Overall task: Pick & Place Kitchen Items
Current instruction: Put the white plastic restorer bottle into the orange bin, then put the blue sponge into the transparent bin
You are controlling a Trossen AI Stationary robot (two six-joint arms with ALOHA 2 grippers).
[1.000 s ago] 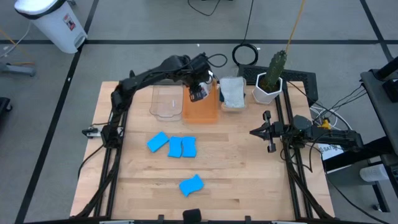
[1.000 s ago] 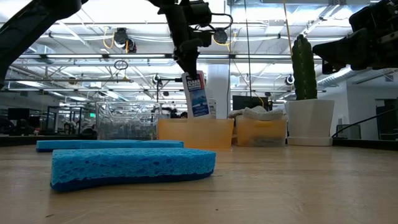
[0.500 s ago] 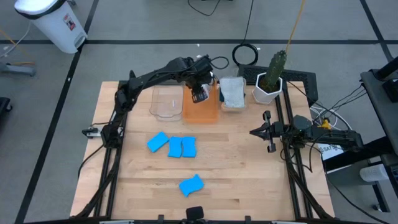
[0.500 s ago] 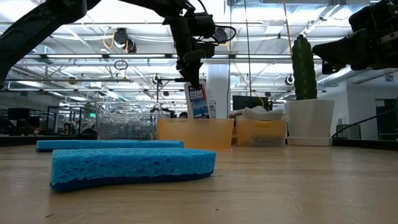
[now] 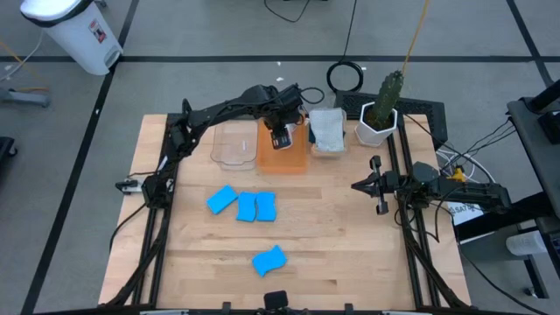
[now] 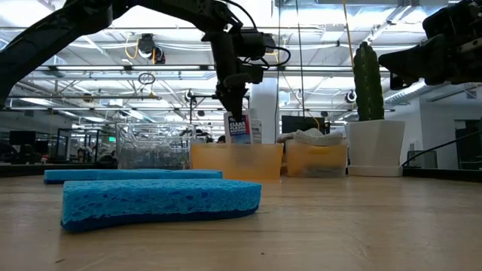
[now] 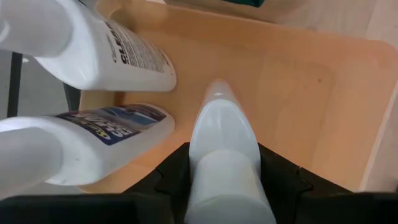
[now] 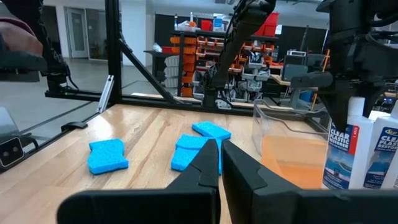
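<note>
- While the left gripper [image 5: 281, 133] pinches a white bottle [image 6: 239, 129] upright, its long axis points straight down into the orange bin [image 5: 282, 155], seemingly beside two bottles standing there.
- Right gripper [image 5: 378, 186], jaws pressed together, waits well apart at the desk [image 5: 350, 245] edge.

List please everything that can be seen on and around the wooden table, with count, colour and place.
Bright blue sponges: four, blue, on the table's middle and front.
Small white labelled bottles: three, white; two standing in the orange bin, one held above it.
Orange rectangular bin: one, rear centre.
Clear rectangular bin: one, beside the orange one.
Folded cloths: pale pile in a third bin; count unclear.
White pot with green cactus: one, rear right.
White waste bin: one, on the floor.
Left gripper: gripping a bottle.
Right gripper: shut, at the right edge.
</note>
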